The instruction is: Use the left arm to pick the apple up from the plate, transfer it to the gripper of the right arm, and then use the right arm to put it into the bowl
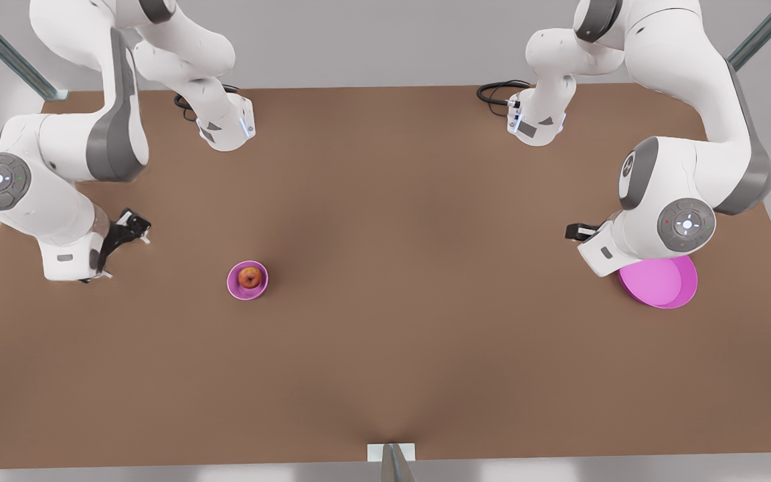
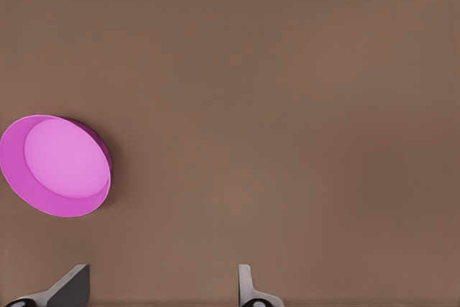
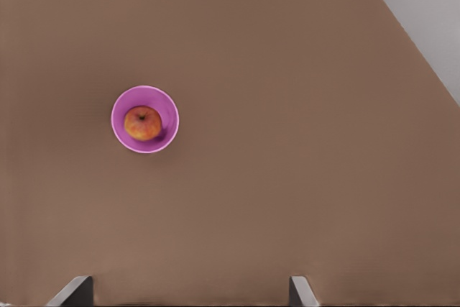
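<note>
Right claw (image 3: 190,294) open; apple (image 1: 249,277) stem-up in bowl (image 1: 235,288).

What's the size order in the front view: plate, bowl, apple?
1. plate: largest, even with an arm covering its upper edge.
2. bowl: clearly smaller.
3. apple: smallest, sitting inside the bowl.

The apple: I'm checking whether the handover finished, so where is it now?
The apple sits inside the small bowl on the front view's left, nearer the right gripper and far from the plate.
</note>
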